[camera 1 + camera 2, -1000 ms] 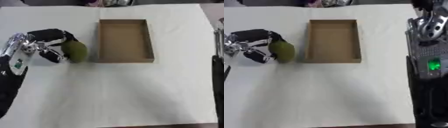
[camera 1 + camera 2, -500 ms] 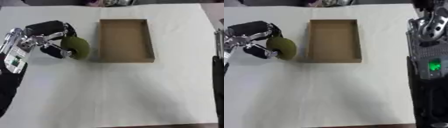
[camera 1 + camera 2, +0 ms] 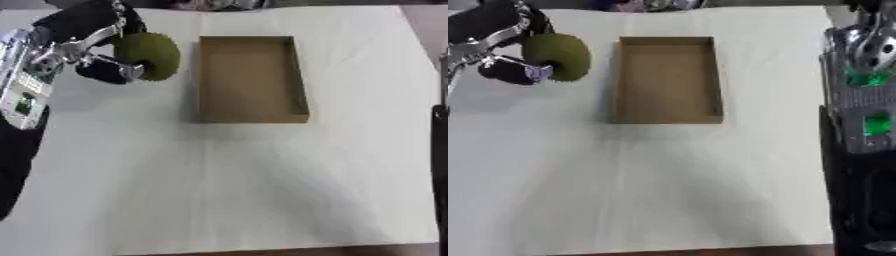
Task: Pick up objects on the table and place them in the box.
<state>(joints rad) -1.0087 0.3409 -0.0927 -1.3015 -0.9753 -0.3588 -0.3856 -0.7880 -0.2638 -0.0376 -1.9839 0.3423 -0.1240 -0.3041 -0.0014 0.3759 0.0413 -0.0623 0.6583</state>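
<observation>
left hand (image 3: 502, 47): upper left, fingers curled round green round object (image 3: 559, 56) | cardboard box (image 3: 667, 116): open, just right of object | white table (image 3: 667, 190) | right arm (image 3: 866, 115): right edge

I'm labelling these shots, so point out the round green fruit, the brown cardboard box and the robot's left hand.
round green fruit (image 3: 150, 54), left eye view, its bare right side
brown cardboard box (image 3: 249, 75), left eye view, its empty floor
left hand (image 3: 103, 70), left eye view, a curled finger
</observation>
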